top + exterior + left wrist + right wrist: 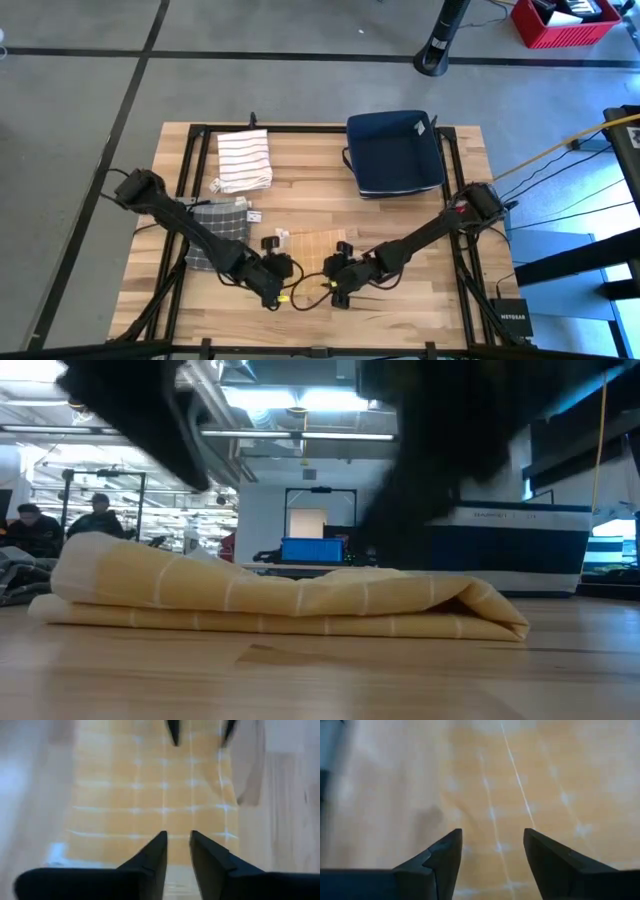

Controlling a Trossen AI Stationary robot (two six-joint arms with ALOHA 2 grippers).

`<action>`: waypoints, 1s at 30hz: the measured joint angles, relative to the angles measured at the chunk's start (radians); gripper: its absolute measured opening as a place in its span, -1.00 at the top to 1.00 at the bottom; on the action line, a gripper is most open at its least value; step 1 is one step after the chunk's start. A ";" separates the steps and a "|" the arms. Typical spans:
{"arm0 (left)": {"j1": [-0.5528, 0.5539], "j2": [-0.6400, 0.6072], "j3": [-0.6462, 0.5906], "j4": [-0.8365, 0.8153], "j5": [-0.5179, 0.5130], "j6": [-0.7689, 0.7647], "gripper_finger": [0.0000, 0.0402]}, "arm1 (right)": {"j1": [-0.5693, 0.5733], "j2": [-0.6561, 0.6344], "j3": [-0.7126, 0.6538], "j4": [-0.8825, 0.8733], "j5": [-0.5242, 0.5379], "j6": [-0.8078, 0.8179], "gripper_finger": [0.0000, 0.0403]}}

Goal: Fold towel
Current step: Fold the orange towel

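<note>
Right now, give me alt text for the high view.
Both dark grippers, left gripper and right gripper, flank a folded yellow checked towel on the wooden table; behind lie a striped white towel, grey towel and navy bin.

3 towels point(312, 249), 1 bin point(394, 153), 2 tools point(280, 270).

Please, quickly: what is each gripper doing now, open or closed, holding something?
Left gripper: slightly open, holding nothing, over the yellow towel.
Right gripper: open, empty, over the same towel.
</note>
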 joint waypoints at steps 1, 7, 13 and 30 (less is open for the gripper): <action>0.001 -0.014 0.001 -0.004 -0.039 0.031 0.62 | 0.001 -0.022 0.023 -0.023 0.000 -0.006 -0.07; 0.074 -0.028 -0.027 0.007 -0.197 0.086 0.62 | 0.000 -0.062 0.098 -0.176 0.039 0.051 -0.07; 0.127 0.006 -0.140 0.012 -0.027 -0.038 0.62 | -0.001 -0.011 0.054 -0.307 0.046 0.182 -0.07; 0.024 0.055 -0.234 0.244 0.134 -0.406 0.62 | -0.164 0.102 0.059 -0.253 0.278 -0.292 -0.07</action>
